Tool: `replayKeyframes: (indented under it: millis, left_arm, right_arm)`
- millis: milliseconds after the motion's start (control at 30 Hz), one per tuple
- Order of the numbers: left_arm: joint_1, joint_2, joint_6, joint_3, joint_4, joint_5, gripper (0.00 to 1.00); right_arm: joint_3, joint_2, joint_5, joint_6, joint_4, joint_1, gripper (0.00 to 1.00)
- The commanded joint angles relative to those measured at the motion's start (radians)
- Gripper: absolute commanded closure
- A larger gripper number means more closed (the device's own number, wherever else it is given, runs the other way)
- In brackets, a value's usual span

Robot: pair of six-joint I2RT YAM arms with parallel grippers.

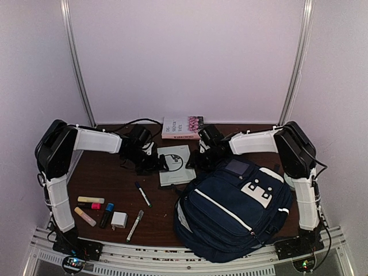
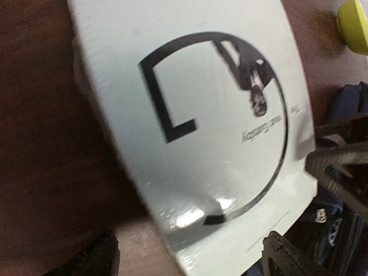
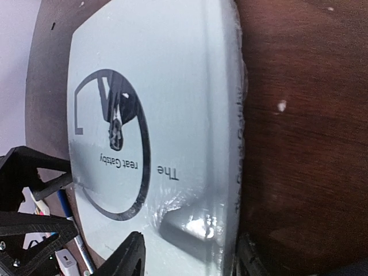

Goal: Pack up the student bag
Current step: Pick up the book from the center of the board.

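My counter (image 1: pixel 109 172) is a dark brown wood-look top, and close up you can see a few pale specks on it. Behind it is a plain pale wall (image 1: pixel 190 57) with a faint lilac tint, and the side walls look the same. Two thin metal strips (image 1: pixel 79 69) run up where they meet. A silver rail (image 1: pixel 149 253) runs along the near edge. The light's soft and pretty even.

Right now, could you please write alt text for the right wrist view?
A white shrink-wrapped book titled The Great Gatsby lies on a dark wooden table, filling most of the view. The right gripper straddles its near spine corner.
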Motion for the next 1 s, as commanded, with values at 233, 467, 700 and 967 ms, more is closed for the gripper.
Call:
replayKeyframes:
  millis: [233,467,700,967]
  left_arm:
    - [0.002,0.142,-0.103,-0.050,0.349,0.350,0.20]
    - [0.003,0.078,-0.294,-0.189,0.703,0.473,0.27]
    - [0.001,0.010,-0.212,-0.181,0.550,0.430,0.31]
    - [0.001,0.036,-0.246,-0.235,0.615,0.431,0.34]
  right_arm:
    - [-0.074,0.072,-0.464,0.133,0.393,0.018,0.48]
    - [-0.108,0.049,-0.515,0.298,0.665,0.013,0.49]
    - [-0.210,0.023,-0.562,0.639,1.231,0.010,0.52]
    - [-0.142,-0.039,-0.511,0.421,0.899,0.018,0.52]
